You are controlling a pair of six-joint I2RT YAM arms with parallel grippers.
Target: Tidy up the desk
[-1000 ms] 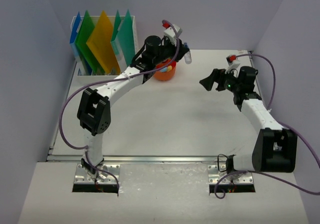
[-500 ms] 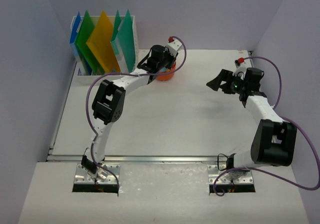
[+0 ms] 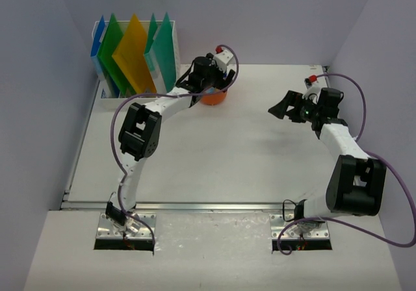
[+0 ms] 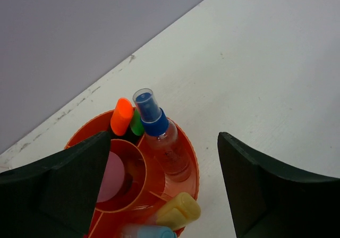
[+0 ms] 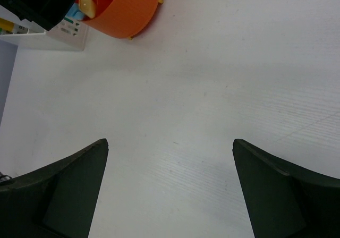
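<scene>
The white desk (image 3: 214, 154) carries an orange round holder (image 3: 213, 98) at the back. My left gripper (image 3: 216, 82) hangs right over it, open. In the left wrist view its jaws (image 4: 164, 139) stand wide on either side of a clear spray bottle with a blue cap (image 4: 172, 152). The bottle stands free in the holder (image 4: 194, 166), touching neither finger. Orange (image 4: 121, 116), green (image 4: 137, 125), yellow (image 4: 178, 211) and blue (image 4: 149, 231) markers also sit in the holder. My right gripper (image 3: 281, 104) is open above bare desk (image 5: 175, 89), holding nothing.
A white file rack (image 3: 104, 93) with blue, green and yellow folders (image 3: 135, 54) stands at the back left, just left of the holder. Lavender walls close in the sides and back. A metal rail (image 3: 195, 206) runs along the desk's front edge.
My left gripper came down onto the orange holder with the spray bottle, then opened and let it go. The right gripper drew back slightly to the right, then held still.
</scene>
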